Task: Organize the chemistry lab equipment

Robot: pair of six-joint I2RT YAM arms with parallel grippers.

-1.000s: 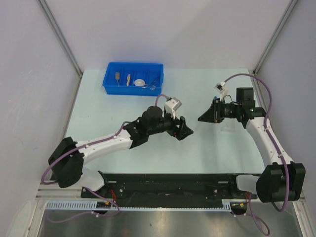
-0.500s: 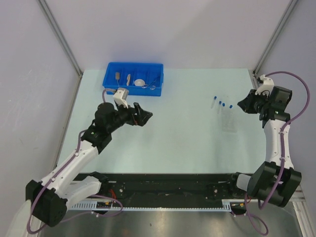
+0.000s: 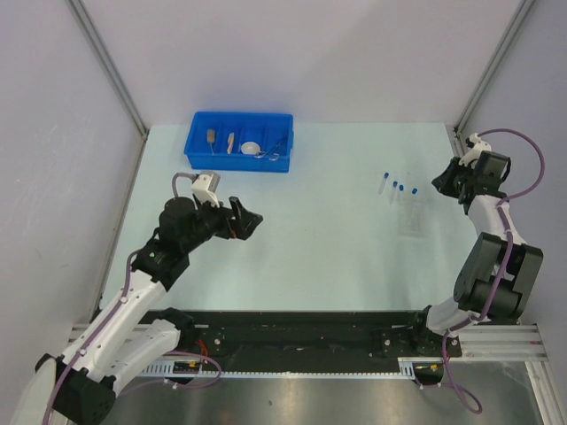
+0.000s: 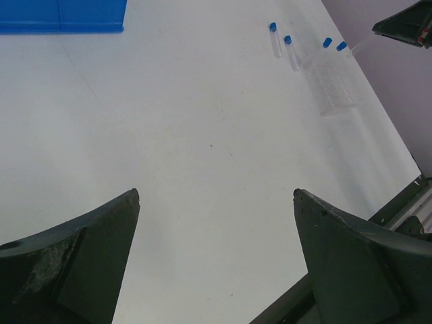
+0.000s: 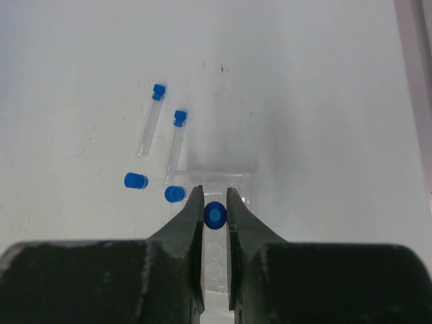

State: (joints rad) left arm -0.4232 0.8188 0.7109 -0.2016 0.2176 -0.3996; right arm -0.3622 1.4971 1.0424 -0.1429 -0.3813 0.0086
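My right gripper [image 5: 214, 191] is shut on a clear tube with a blue cap [image 5: 214, 214], seen end-on above the clear plastic tube rack [image 5: 229, 270]. Two more tubes [image 5: 151, 118] lie flat beyond the rack, and two blue caps [image 5: 175, 194] show at its far left corner. From above, the right gripper [image 3: 446, 183] hangs near the right wall, just right of the rack [image 3: 412, 215]. My left gripper [image 3: 248, 217] stands open and empty over bare table, left of centre. The white round dish [image 3: 252, 148], the wooden-handled tools [image 3: 213, 137] and the wire tongs [image 3: 276, 147] lie inside the blue bin.
The blue divided bin [image 3: 237, 162] stands at the back left of the table. Grey walls close in on both sides, and the right wall is close to my right arm. A black rail [image 3: 292, 332] runs along the near edge.
The left arm has pulled back from the centre to the left and its gripper has stayed wide open. The right arm has swung out toward the right wall, uncovering the tubes and rack.
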